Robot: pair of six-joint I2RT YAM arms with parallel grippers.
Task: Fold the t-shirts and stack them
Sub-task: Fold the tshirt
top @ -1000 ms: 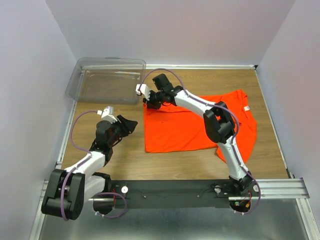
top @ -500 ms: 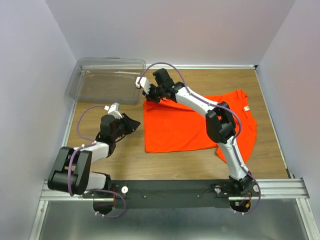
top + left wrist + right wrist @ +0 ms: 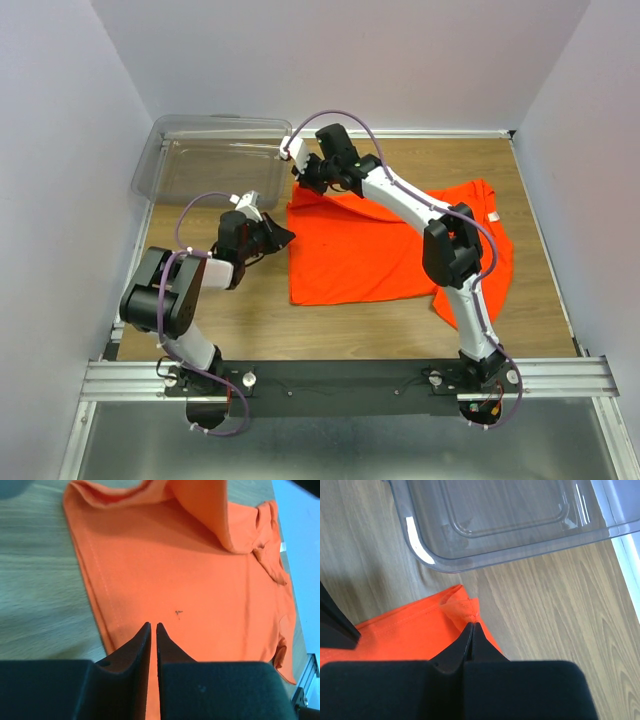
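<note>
A bright orange t-shirt (image 3: 370, 250) lies spread on the wooden table, its white neck tag (image 3: 492, 217) at the right. My right gripper (image 3: 300, 186) is shut on the shirt's far left corner and holds it lifted off the table; in the right wrist view the gripper (image 3: 472, 625) pinches a bunched bit of hem (image 3: 462, 607). My left gripper (image 3: 283, 236) is at the shirt's left edge. In the left wrist view its tips (image 3: 153, 625) sit over the shirt (image 3: 200, 580) just inside the hem. Only a thin slit separates its jaws, and whether they pinch fabric does not show.
A clear plastic bin (image 3: 215, 165) stands at the far left, close to the left of the right gripper; its rim (image 3: 485, 560) fills the top of the right wrist view. Walls enclose the table on three sides. The arms' mounting rail (image 3: 350, 375) runs along the near edge.
My right gripper closed on the shirt's far left corner and raised it a little. My left gripper moved right to the shirt's left edge while its jaws narrowed.
</note>
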